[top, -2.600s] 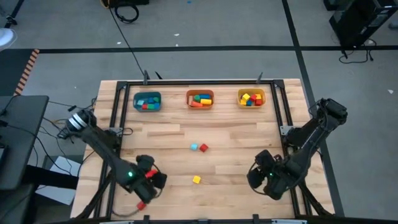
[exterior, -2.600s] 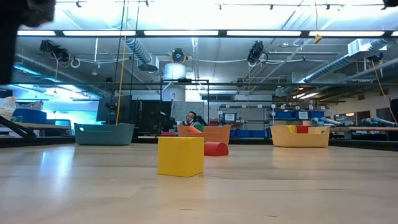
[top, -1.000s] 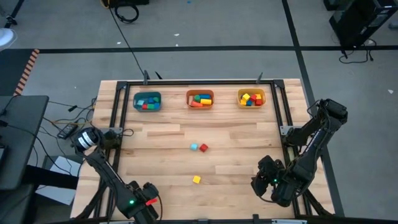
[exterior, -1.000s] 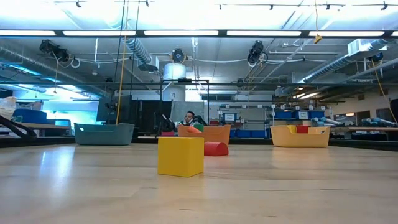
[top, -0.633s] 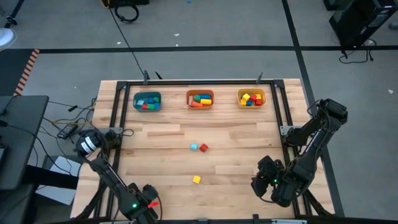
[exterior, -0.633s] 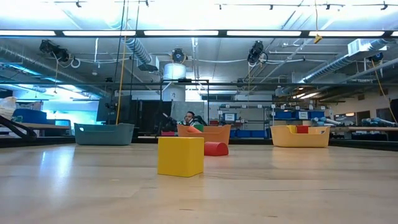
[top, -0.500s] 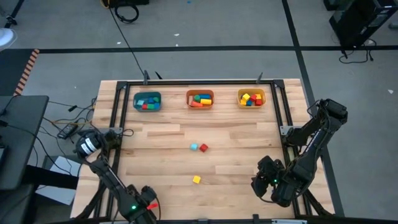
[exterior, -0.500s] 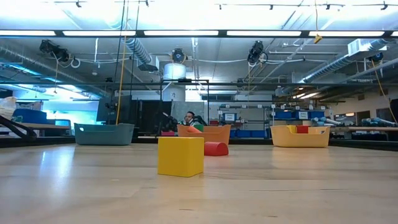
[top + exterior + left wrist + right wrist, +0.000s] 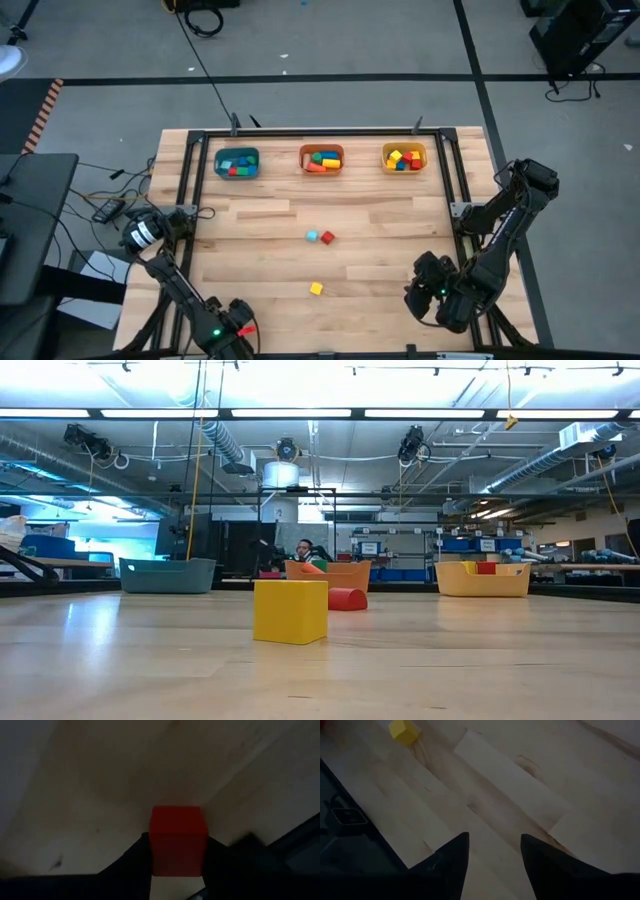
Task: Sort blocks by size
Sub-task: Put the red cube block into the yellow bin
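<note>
High view is looking down on the whole bench (image 9: 250, 220), with three blocks lying loose in the middle: a light blue block (image 9: 312, 236) close beside a red block (image 9: 327, 238), and a yellow block (image 9: 316, 289) nearer the front. At the back, a teal bin (image 9: 237, 163), an orange bin (image 9: 321, 159) and a yellow bin (image 9: 404, 157) are each holding more blocks. The left tool (image 9: 238, 335) is sitting at the front left edge, and the right tool (image 9: 418, 290) is waiting at the front right. The left wrist view is showing what the left tool is doing: its two dark fingers (image 9: 135, 857) are squeezing a red cube (image 9: 178, 840) between them, just over the wood. The right wrist view is showing the right tool's fingers (image 9: 452, 855) standing apart with nothing between them, and the yellow block far off. Low view is showing the yellow block up close with the red block behind it, and no arms at all.
</note>
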Controlling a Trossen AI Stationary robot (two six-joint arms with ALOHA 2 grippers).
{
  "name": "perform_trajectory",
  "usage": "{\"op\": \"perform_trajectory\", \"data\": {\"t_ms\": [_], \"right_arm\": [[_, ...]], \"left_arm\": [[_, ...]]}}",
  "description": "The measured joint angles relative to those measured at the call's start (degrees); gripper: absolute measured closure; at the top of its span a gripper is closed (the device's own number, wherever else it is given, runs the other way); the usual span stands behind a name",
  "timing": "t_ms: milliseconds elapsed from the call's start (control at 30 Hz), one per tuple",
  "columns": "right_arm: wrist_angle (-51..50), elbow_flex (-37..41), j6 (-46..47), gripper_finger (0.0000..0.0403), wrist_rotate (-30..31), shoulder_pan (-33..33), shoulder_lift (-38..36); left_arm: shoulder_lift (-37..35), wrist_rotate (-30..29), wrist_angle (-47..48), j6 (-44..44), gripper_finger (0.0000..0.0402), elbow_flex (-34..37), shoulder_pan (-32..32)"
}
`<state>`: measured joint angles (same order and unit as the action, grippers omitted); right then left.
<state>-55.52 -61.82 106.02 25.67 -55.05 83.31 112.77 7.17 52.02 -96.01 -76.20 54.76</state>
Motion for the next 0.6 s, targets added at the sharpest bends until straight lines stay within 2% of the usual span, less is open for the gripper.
{"op": "perform_trajectory", "data": {"t_ms": [233, 400, 600], "right_arm": [[0.7, 0.0, -0.1, 0.0213, -0.5, -1.6, 0.0], [0.5, 0.0, 6.5, 0.0226, -1.6, -6.2, 0.0], [-3.5, 0.8, 16.7, 0.0247, -1.4, -12.3, 0.0]], "left_arm": [[-0.1, -3.5, -3.0, 0.0, 0.0267, 0.0, -3.2], [-0.2, -9.8, -8.7, 2.2, 0.0264, -0.1, -7.0], [0.0, -14.9, -15.3, 10.2, 0.0263, 0.0, -15.2]]}}
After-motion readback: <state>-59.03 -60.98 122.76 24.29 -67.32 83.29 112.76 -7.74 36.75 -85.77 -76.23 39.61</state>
